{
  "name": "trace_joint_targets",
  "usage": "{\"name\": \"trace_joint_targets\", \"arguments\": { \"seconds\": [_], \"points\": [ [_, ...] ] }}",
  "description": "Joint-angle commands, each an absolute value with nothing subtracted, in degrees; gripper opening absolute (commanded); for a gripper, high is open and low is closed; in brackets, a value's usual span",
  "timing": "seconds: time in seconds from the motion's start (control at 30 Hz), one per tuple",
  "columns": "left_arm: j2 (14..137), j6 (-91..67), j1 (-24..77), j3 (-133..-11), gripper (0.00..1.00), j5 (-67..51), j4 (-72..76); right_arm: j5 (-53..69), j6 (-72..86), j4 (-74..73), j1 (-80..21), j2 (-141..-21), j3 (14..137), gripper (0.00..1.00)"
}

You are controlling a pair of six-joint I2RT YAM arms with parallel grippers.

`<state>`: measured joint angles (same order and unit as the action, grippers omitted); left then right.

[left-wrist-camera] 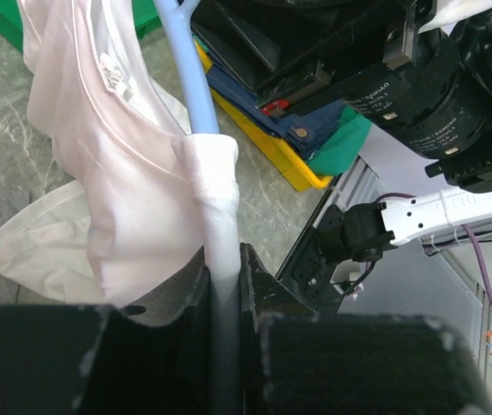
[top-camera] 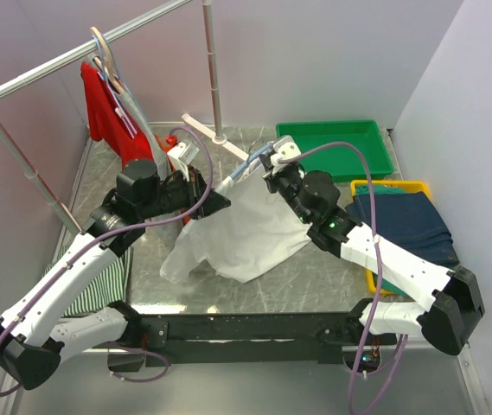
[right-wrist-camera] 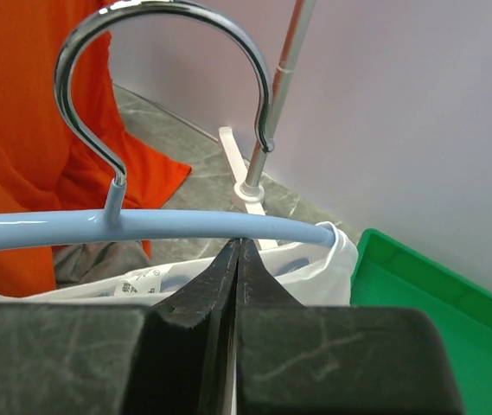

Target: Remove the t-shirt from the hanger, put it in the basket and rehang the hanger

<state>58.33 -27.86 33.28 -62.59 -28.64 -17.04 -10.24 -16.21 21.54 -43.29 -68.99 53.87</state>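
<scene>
A white t-shirt (top-camera: 246, 233) hangs from a light blue hanger (top-camera: 247, 166) held above the table between my two grippers. My left gripper (top-camera: 217, 201) is shut on the hanger's end, which is wrapped in white shirt cloth (left-wrist-camera: 215, 199); the bare blue hanger arm (left-wrist-camera: 181, 60) rises above it. My right gripper (top-camera: 273, 177) is at the collar, its jaws pressed together just under the blue bar (right-wrist-camera: 142, 226) near the chrome hook (right-wrist-camera: 172, 35). A thin white edge of the shirt (right-wrist-camera: 336, 264) shows behind these jaws.
A red shirt (top-camera: 103, 99) and a grey garment hang on the rail (top-camera: 55, 65) at the back left. A rack pole (top-camera: 213, 78) stands behind. A green tray (top-camera: 375, 143), a yellow bin with navy clothes (top-camera: 405, 220) and striped cloth (top-camera: 99, 285) lie around.
</scene>
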Motion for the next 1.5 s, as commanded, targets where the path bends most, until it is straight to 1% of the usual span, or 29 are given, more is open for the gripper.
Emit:
{"name": "trace_joint_targets", "arguments": {
  "seconds": [0.0, 0.1, 0.17, 0.33, 0.5, 0.6, 1.0, 1.23, 1.47],
  "points": [
    [56.95, -28.21, 33.84, -63.98, 0.01, -31.12, -11.78, -10.64, -15.91, 26.89, -43.77, -66.27, 52.12, 0.22],
    [57.13, -29.00, 33.84, -64.60, 0.01, -31.12, -11.51, -10.89, -17.31, 30.21, -44.29, -65.75, 49.58, 0.39],
    [57.04, -29.97, 33.92, -64.69, 0.01, -31.11, -10.90, -12.21, -18.71, 33.99, -45.35, -65.22, 46.24, 0.41],
    [56.60, -31.29, 33.93, -63.81, 0.01, -31.11, -9.93, -16.95, -23.19, 48.14, -48.42, -63.90, 39.48, 0.42],
    [56.95, -31.38, 33.93, -63.28, 0.01, -31.29, -9.76, -19.42, -28.29, 61.14, -51.59, -62.58, 35.34, 0.41],
    [57.22, -31.29, 33.93, -63.11, 0.01, -31.11, -9.84, -20.74, -30.41, 65.90, -52.99, -62.05, 33.40, 0.40],
    [57.48, -31.55, 33.93, -62.84, 0.01, -32.08, -9.05, -17.23, -29.53, 50.28, -53.09, -62.67, 39.72, 0.40],
    [57.92, -31.11, 33.93, -63.37, 0.01, -32.52, -9.41, -18.28, -30.41, 41.06, -53.17, -63.81, 43.76, 0.48],
    [58.01, -31.64, 33.93, -62.67, 0.01, -33.22, -8.88, -20.74, -31.99, 45.26, -53.17, -68.63, 45.35, 0.52]
  ]
}}
